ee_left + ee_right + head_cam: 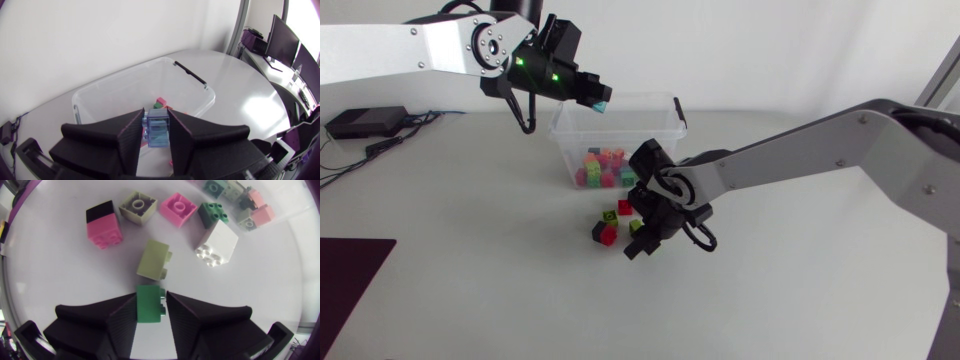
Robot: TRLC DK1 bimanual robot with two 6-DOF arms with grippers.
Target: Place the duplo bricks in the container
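Over the table, seen from above, the left gripper (592, 99) hung at the rear rim of the clear plastic container (665, 125), nipping a pale blue translucent brick (601, 105). Coloured bricks lay on the box's floor. The right gripper (642, 238) was down low among the loose bricks in front of the container, beside a red-and-black brick (606, 233). From that height I couldn't make out what its fingers held. Both arms were close to the same box, and I reckoned they could bump if the right one rose towards it while the left was above it.

Down the left wrist's own line of sight, the left gripper (156, 114) was pressed on the pale blue translucent brick (157, 131) from two sides, with the open container (100, 92) below. The brick seemed held near the fingertips, so a light hold might let it twist. Let go too near the wall, it could strike the rim and hop out onto the table.

At the right wrist, the right gripper (151, 297) was pinching a dark green brick (149, 305) between its fingers; whether it was off the table I could not tell. An olive-green brick (154, 260) lay just ahead, nearly touching it. That looked the likeliest trouble. A slanted lift might nudge that neighbour or drag it along, scattering the white brick (216, 242) and pink brick (177, 207) beyond.
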